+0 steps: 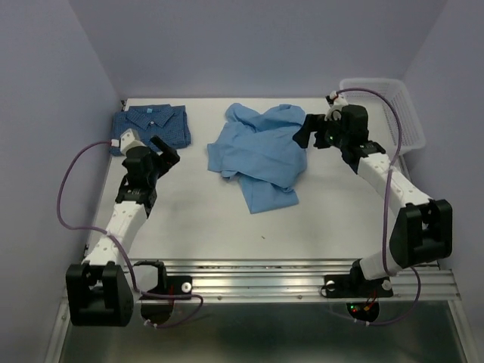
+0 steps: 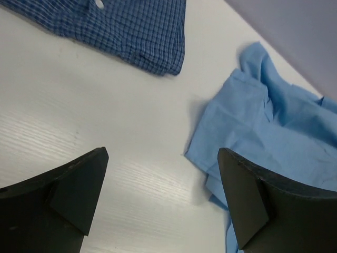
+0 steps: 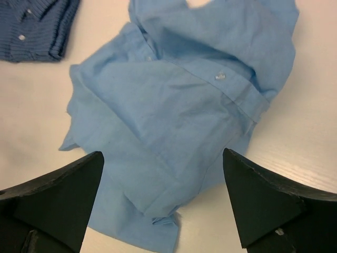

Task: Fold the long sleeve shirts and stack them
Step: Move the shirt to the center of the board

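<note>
Top external view: the light sky-blue shirt (image 1: 261, 155) lies crumpled and unfolded at the middle of the white table (image 1: 212, 219), towards the far side, with one part trailing towards the near edge. The right gripper (image 1: 304, 134) stands at the shirt's right edge, jaws spread wide. In the right wrist view its fingers (image 3: 58, 195) flank the cloth with nothing pinched between them; the tips are well above the fabric. The darker blue checked shirt (image 1: 151, 125) lies folded at the far left corner, apart from the light one. The left gripper (image 1: 168, 151) is just near and right of it, jaws likewise spread and empty, over bare table between the two shirts. The left wrist view cuts off both shirts at its edges. A white mesh basket (image 1: 401, 113) sits at the far right, partly hidden behind the right arm.
</note>
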`<control>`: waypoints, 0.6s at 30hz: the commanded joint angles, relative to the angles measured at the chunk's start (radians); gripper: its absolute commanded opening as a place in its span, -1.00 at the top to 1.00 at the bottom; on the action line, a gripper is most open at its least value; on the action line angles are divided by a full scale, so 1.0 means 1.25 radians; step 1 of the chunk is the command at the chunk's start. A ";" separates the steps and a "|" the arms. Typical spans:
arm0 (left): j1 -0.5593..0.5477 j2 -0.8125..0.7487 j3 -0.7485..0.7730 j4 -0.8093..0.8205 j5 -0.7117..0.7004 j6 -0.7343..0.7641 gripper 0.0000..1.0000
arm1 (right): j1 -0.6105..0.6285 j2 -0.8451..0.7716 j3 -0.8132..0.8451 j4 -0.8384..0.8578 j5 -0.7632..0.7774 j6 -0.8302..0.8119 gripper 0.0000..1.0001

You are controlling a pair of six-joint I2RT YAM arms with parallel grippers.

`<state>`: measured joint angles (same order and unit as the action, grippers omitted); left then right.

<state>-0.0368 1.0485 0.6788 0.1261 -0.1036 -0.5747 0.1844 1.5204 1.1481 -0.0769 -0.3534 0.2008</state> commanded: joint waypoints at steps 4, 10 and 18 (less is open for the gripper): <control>-0.085 0.237 0.138 0.060 0.204 0.046 -0.97 | 0.007 -0.108 0.048 -0.001 0.116 -0.088 -1.00; -0.107 0.447 0.259 0.050 0.269 0.062 -0.97 | 0.018 0.103 0.262 -0.069 0.047 -0.175 -1.00; -0.107 0.658 0.430 0.027 0.283 0.122 -0.97 | 0.101 0.548 0.880 -0.265 -0.007 -0.291 -1.00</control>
<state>-0.1745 1.8191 1.1183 0.1555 0.2150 -0.4858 0.2443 2.0270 1.9884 -0.2703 -0.3134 -0.0757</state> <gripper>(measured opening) 0.986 0.998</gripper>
